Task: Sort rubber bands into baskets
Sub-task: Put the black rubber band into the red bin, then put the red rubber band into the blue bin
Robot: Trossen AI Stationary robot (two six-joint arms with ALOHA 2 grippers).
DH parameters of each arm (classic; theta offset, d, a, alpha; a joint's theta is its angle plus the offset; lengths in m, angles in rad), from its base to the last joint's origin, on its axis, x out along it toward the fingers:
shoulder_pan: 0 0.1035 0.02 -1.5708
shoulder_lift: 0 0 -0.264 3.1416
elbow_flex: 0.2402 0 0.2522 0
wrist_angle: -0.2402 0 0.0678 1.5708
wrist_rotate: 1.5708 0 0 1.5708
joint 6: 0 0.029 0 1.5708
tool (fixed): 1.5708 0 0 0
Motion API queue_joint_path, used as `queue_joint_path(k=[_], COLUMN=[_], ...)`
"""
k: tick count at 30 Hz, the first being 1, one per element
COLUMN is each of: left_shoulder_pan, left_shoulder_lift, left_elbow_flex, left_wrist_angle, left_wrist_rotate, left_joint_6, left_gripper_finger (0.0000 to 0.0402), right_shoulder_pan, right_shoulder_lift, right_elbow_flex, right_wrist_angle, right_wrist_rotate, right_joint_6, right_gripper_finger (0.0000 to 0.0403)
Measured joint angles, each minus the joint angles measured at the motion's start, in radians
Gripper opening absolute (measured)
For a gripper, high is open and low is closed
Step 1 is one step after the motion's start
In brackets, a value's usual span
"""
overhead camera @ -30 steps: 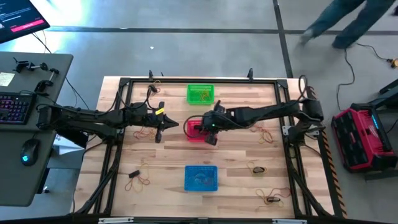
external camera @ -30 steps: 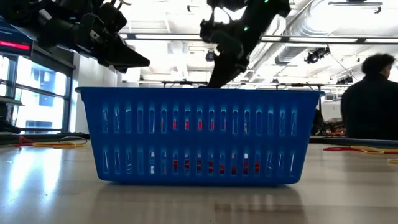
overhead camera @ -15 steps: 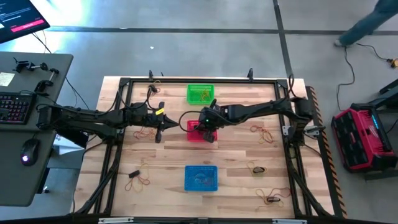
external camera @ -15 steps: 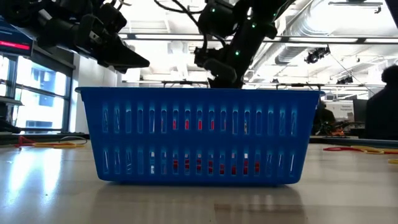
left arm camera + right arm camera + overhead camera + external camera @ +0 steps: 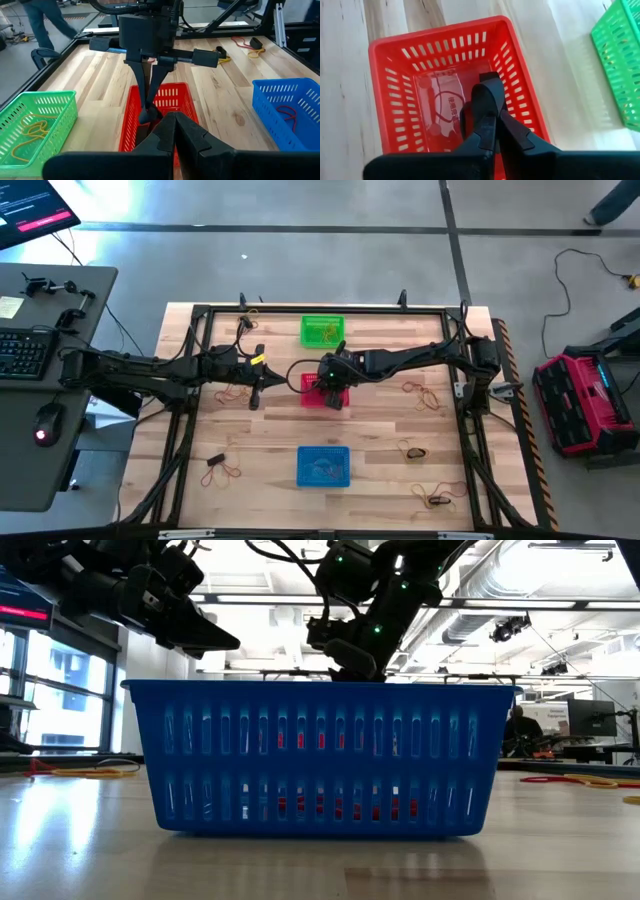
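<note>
On the left side of the bench (image 5: 400, 420) the left hand (image 5: 256, 392) hangs in the air, pinched fully closed with nothing in it, just beside the red basket (image 5: 318, 392) and pointing toward it. A few loose rubber bands (image 5: 233, 392) lie on the wood right under that arm, and more sit near the front left corner.

In the middle there are three baskets in a row going front to back: the green basket (image 5: 322, 331) at the far end with yellow-tan bands in it, the red one in the centre, the blue basket (image 5: 323, 466) nearest the front with a red band inside.

The right hand (image 5: 487, 125) reaches in from the right and is down inside the red basket, fingers pressed together. Can't tell if there's a band pinched between them. A dark band lies on the basket floor just beside the tips.

More loose bands are scattered over the right side of the bench.
</note>
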Motion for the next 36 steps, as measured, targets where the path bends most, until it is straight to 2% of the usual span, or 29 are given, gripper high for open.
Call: queue_joint_path(k=[4,13,18,23,29,36], left_shoulder_pan=[0.0,0.0,0.0,0.0,0.0,0.0], left_shoulder_lift=[0.0,0.0,0.0,0.0,0.0,0.0], left_elbow_flex=[0.0,0.0,0.0,0.0,0.0,0.0], left_wrist_angle=[0.0,-0.001,-0.007,-0.017,-0.016,-0.016], left_wrist_rotate=[0.0,0.0,0.0,0.0,0.0,-0.004], left_joint_6=[-0.011,-0.034,-0.059,-0.036,-0.036,-0.026], left_gripper_finger=[0.0,0.0,0.0,0.0,0.0,0.0], right_shoulder_pan=[0.008,0.041,0.039,0.042,0.042,0.042], right_shoulder_lift=[-0.001,-0.003,-0.004,-0.004,-0.008,-0.03], right_elbow_flex=[0.001,0.045,0.049,0.049,0.049,0.049], right_wrist_angle=[-0.004,-0.018,-0.031,-0.035,-0.035,-0.031], right_wrist_rotate=[0.002,0.049,0.054,0.056,0.055,0.081], right_joint_6=[-0.041,-0.086,-0.098,-0.114,-0.148,-0.143], right_gripper_finger=[0.0008,0.0083,0.0097,0.0075,0.0008,0.0003])
